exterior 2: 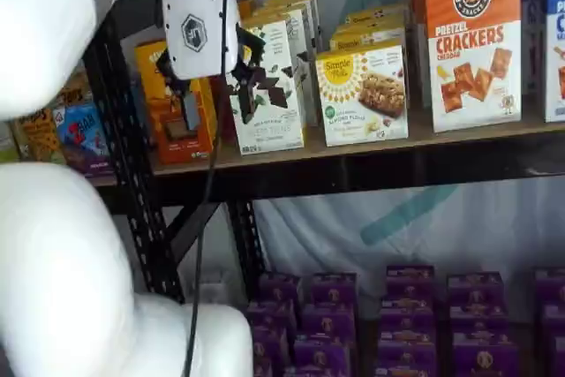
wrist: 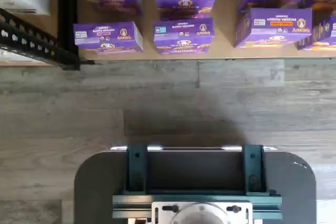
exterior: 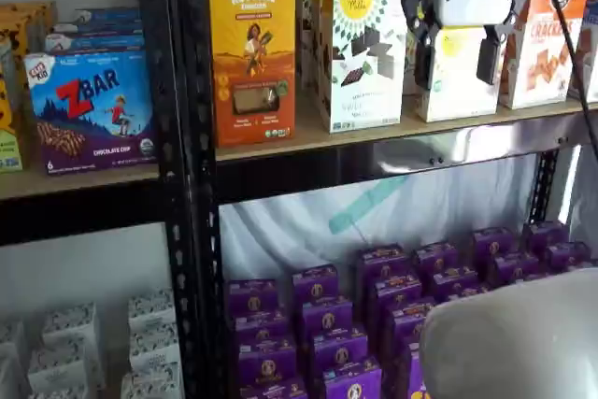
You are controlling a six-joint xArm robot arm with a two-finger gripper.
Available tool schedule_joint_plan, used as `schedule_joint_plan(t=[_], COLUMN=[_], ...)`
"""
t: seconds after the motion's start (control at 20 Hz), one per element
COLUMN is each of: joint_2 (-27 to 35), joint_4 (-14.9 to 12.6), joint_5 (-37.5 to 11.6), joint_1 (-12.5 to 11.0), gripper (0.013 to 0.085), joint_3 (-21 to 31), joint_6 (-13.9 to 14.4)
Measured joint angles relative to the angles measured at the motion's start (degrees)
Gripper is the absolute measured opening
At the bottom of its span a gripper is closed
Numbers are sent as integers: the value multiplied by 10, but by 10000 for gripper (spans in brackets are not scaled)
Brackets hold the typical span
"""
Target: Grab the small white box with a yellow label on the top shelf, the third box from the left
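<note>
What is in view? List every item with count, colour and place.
small white box: front of a row, cream-white with yellow logo, top shelf
tall white box: front of a row, white with dark shapes, top shelf
cracker box: at least one, orange, top shelf
Revival box: front of a row, yellow-orange, top shelf
Z Bar box: front of a row, blue, neighbouring shelf
purple boxes: many, below
patterned boxes: several, white, lower left
gripper: one, white with black fingers, open, before the top shelf
</note>
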Motion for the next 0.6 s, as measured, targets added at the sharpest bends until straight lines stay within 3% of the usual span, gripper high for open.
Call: schedule_joint_plan(t=[0.1,0.2,0.4,0.6], joint_2=[3,1,1,-1], joint_4=[30,38,34,9], joint_5=[6,4,2,-16], joint_1=[-27,-33,-24,-3], gripper=[850,850,850,850], joint_3=[-2,-1,1,8], joint_6=[-13,-16,-10,-1])
